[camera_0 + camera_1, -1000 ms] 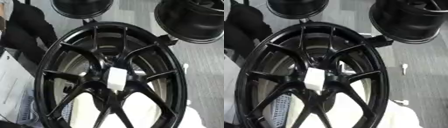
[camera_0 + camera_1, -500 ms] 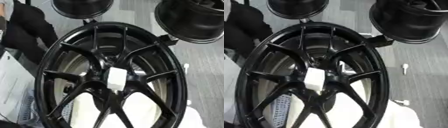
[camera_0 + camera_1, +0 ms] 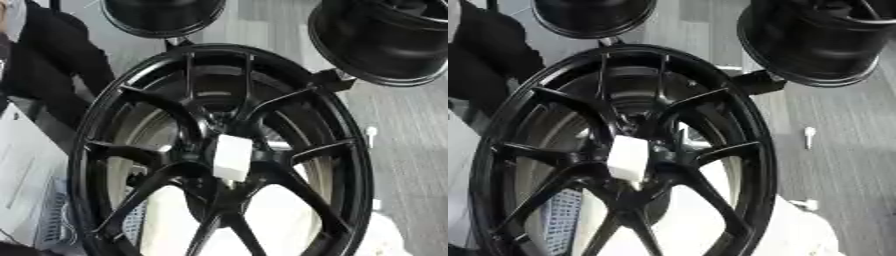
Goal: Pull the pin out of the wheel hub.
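Observation:
A large black spoked wheel hub (image 3: 219, 150) fills the middle of both views, its face turned toward the camera. A white block-shaped pin (image 3: 233, 157) sticks out of the hub's centre, where the spokes meet; the same pin (image 3: 628, 158) shows in the right eye view. Neither of my hands shows in either view, and nothing touches the pin.
Two more black wheels stand behind, one wheel at the top left (image 3: 162, 15) and a second wheel at the top right (image 3: 385, 40). A small white piece (image 3: 808, 134) lies on the grey floor at the right. A white surface (image 3: 22, 175) shows at the left edge.
The whole picture has shifted slightly; the wheel hub and the pin stand as before.

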You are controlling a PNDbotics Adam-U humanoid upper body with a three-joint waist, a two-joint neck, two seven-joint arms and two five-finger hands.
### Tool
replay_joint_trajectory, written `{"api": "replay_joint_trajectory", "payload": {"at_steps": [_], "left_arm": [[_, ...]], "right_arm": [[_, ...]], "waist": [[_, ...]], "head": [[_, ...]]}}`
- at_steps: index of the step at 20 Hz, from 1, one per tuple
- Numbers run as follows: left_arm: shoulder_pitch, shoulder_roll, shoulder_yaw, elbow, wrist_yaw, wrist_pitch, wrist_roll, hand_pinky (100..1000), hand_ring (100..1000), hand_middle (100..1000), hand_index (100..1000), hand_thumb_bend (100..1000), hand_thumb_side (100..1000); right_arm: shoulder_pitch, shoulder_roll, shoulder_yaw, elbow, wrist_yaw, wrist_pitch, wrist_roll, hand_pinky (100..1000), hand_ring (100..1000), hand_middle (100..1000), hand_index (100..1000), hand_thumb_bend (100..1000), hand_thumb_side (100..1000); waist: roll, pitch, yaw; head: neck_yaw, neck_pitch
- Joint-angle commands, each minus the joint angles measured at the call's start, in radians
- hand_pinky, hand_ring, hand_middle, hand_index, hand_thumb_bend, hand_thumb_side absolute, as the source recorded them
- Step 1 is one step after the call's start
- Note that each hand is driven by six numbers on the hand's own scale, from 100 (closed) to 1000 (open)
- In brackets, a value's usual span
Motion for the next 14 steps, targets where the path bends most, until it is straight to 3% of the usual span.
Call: {"api": "replay_joint_trajectory", "payload": {"at_steps": [1,6,8,10,13,14], "left_arm": [[-0.006,0.027,0.006,-0.017,0.001,-0.001,0.002,750,738,698,794,534,351],[-0.009,0.027,0.003,-0.017,0.002,-0.001,-0.002,750,739,698,794,535,350],[-0.01,0.027,0.001,-0.017,0.003,0.0,-0.004,750,739,698,794,534,350],[-0.012,0.027,0.0,-0.017,0.003,0.0,-0.005,750,739,697,793,534,349],[-0.014,0.028,-0.001,-0.017,0.003,-0.001,-0.005,750,738,697,793,534,349],[-0.015,0.028,-0.001,-0.017,0.003,-0.001,-0.005,750,738,697,793,534,349]], "right_arm": [[-0.019,-0.033,0.012,-0.078,-0.06,-0.015,-0.055,850,784,697,822,100,216],[-0.029,-0.042,0.082,-0.192,-0.135,-0.08,-0.045,857,783,687,817,100,227],[-0.031,-0.051,0.122,-0.243,-0.152,-0.11,0.005,870,786,699,818,100,240],[-0.033,-0.061,0.156,-0.292,-0.153,-0.134,0.071,903,828,751,832,100,189],[-0.038,-0.078,0.204,-0.369,-0.116,-0.176,0.179,899,826,752,830,100,213],[-0.041,-0.082,0.216,-0.395,-0.109,-0.185,0.21,896,823,750,827,100,176]], "waist": [[0.004,-0.02,-0.001],[0.003,-0.021,0.006],[0.003,-0.021,0.01],[0.003,-0.021,0.013],[0.004,-0.021,0.019],[0.004,-0.021,0.02]], "head": [[-0.003,-0.009],[-0.011,-0.018],[-0.015,-0.018],[-0.018,-0.019],[-0.023,-0.016],[-0.025,-0.014]]}}
